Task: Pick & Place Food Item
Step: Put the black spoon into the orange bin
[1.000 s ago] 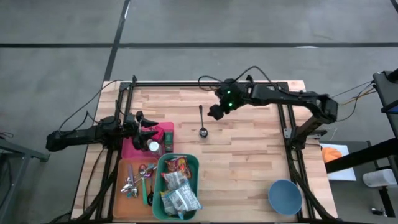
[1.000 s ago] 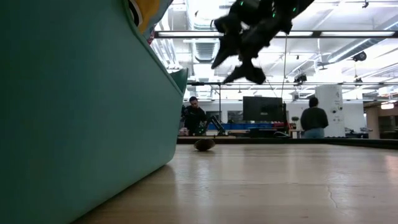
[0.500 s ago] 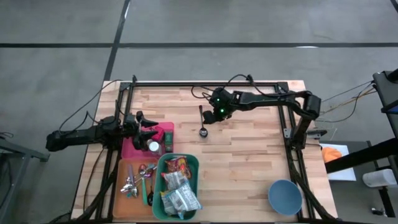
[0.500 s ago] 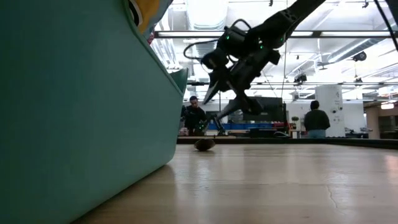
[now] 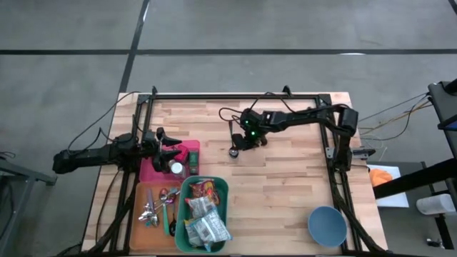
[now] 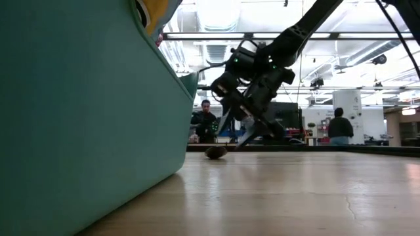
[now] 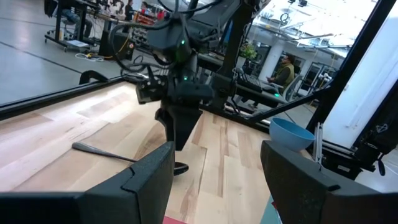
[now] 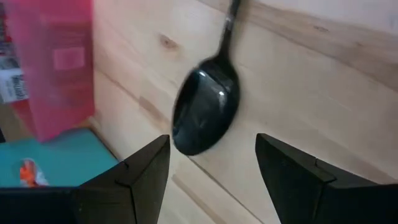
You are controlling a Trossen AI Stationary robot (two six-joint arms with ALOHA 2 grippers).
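Right wrist view: the spoon (image 8: pixel 205 106) lies flat, bowl toward the right gripper (image 8: pixel 211 180), whose fingers spread empty above it

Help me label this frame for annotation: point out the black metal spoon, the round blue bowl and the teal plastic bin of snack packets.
black metal spoon (image 8: pixel 204 111), right wrist view, middle of its bowl.
round blue bowl (image 5: pixel 327 225), high view, its inside centre.
teal plastic bin (image 5: pixel 180 214), high view, its left rim.
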